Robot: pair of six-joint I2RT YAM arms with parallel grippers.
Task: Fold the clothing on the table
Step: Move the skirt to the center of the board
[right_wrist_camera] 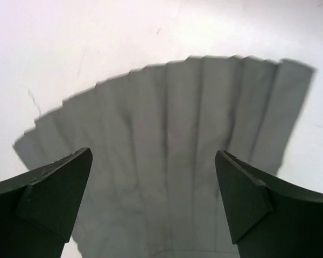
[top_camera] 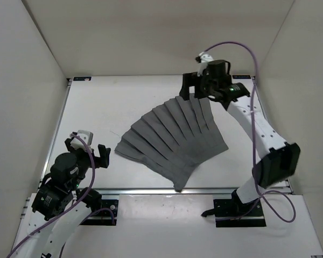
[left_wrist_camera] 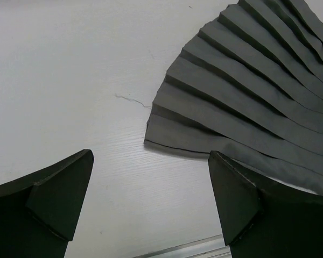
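- Dark grey pleated clothing (top_camera: 172, 137) flat on the white table (top_camera: 97, 107), roughly at its centre, opened like a fan.
- Narrow end of the fan at 6 o'clock, touching or just short of the silver rail (top_camera: 151, 191); cannot tell which.
- Wide hem sweeping from 9 o'clock round to about 1 o'clock, with long straight creases running from the narrow end out to the hem.
- Left gripper (top_camera: 88, 149) at 9 o'clock of the cloth, near its left corner but apart from it, jaws spread wide with nothing between them.
- In the left wrist view, left gripper (left_wrist_camera: 151, 177) over bare table, the clothing (left_wrist_camera: 247, 91) off at 1 o'clock, its nearest corner beyond the gap between the fingers.
- Thin loose thread (left_wrist_camera: 130, 100) on the table at 11 to 12 o'clock of that corner.
- Right gripper (top_camera: 198, 91) at 12 to 1 o'clock of the cloth, over the far hem, jaws likewise wide apart and holding nothing.
- In the right wrist view, right gripper (right_wrist_camera: 153, 161) raised above the clothing (right_wrist_camera: 172, 134), only the wide part of the fan in sight below and slightly blurred.
- Purple cable (top_camera: 253, 107) looping along the right arm.
- Plain white wall panels (top_camera: 167, 32) at 9, 12 and 3 o'clock.
- Two small dark tags (top_camera: 82, 79) at the far corners of the table, any writing too small to read.
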